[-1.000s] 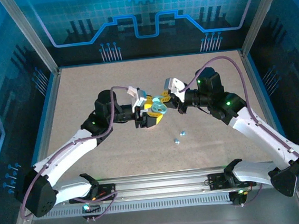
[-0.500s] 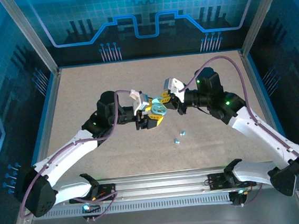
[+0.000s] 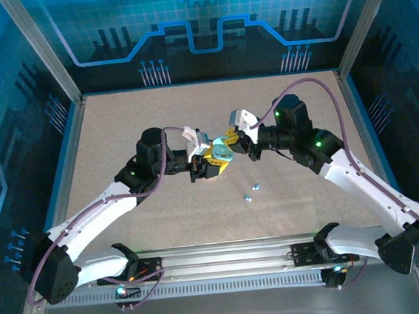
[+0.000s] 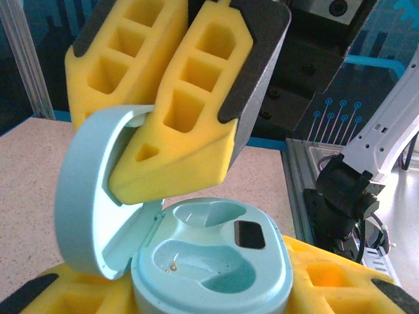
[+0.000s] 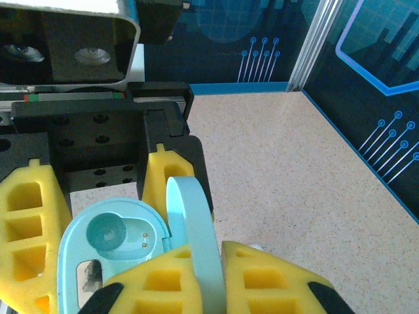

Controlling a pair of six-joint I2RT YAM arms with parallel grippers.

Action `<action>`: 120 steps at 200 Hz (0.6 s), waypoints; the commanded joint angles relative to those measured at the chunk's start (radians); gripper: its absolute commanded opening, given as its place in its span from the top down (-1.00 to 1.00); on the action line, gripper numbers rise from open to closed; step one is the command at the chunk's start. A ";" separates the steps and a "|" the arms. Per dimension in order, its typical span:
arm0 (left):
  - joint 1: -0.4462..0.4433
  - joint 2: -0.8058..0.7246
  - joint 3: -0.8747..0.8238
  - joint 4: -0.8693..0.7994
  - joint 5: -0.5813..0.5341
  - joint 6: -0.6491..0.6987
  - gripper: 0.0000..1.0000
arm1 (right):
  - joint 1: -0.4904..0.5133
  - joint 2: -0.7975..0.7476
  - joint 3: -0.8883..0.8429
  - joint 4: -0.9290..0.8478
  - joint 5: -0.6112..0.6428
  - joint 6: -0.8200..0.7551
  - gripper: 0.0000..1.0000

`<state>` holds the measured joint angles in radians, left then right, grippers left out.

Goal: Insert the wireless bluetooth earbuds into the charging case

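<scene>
while the right end effector pinches its lid open, the left end effector grips the charging case for loading

- My left gripper has narrowed its jaws on the teal charging case between them.
- Its wrist has edged slightly toward the right gripper.
</scene>
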<state>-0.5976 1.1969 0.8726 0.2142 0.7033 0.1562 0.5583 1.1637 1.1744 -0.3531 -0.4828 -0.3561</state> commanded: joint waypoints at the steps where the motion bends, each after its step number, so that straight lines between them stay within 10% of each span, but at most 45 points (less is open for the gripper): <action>1: -0.009 0.003 0.002 0.015 0.019 -0.003 0.26 | 0.010 0.004 0.034 -0.009 -0.009 0.008 0.80; 120: -0.010 0.001 -0.066 0.189 0.005 -0.069 0.42 | -0.112 0.058 0.177 -0.156 -0.092 0.274 0.08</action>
<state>-0.5987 1.1976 0.8406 0.3214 0.6994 0.1173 0.4984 1.1980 1.2797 -0.4438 -0.5175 -0.2008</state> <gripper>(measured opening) 0.392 0.435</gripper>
